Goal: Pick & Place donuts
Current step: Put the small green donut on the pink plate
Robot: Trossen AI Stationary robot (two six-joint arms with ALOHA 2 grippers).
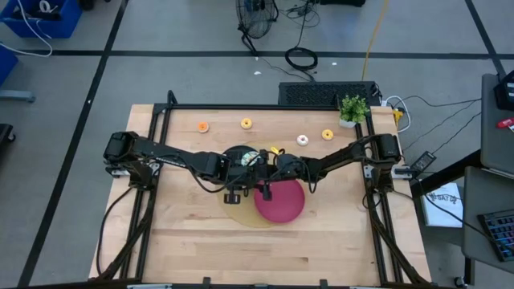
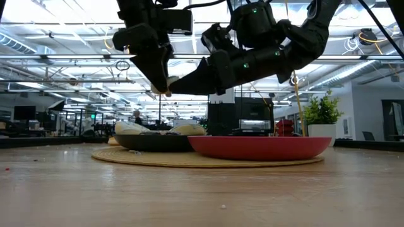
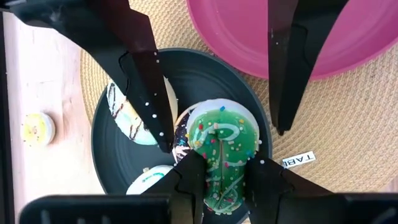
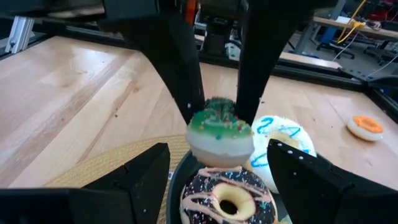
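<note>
Above the black plate point(image 3: 106, 155), left hand point(image 4: 214, 109) pinches the green donut point(image 4: 219, 132); right hand point(image 4: 217, 180) hovers open just beside.

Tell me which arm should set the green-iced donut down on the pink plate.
Right. The left claw is shut on the green donut, lifted above the black plate, and the pink plate lies right beside it. The right claw is open around the donut to take it over.
</note>
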